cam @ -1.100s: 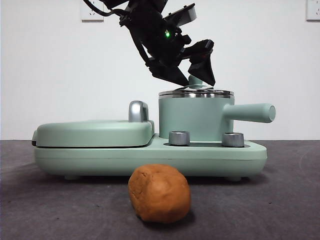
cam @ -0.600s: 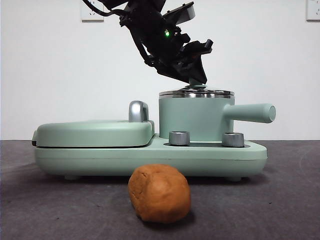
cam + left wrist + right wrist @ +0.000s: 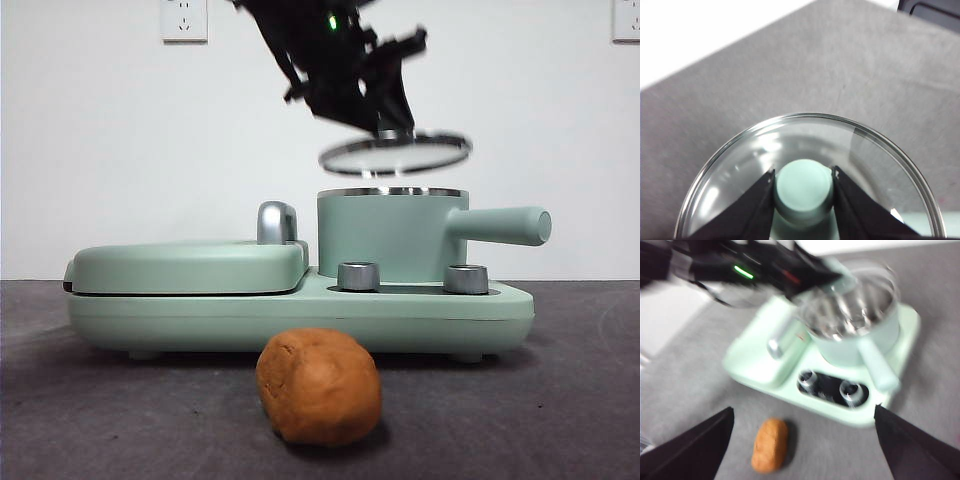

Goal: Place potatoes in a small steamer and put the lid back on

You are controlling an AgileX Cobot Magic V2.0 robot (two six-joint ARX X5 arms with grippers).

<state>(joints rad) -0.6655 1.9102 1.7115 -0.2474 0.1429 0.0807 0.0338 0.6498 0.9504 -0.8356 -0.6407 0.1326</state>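
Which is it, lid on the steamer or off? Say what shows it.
Off. The front view shows the lid in the air, tilted, clear of the small steamer, with white wall between them. The left gripper grips its knob.

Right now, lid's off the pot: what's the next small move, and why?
Probably carry the round clear-glass lid sideways and set it down. The left gripper holds its knob above the open mint-green pot, while the orange-brown potato lies on the table, below the open right gripper.
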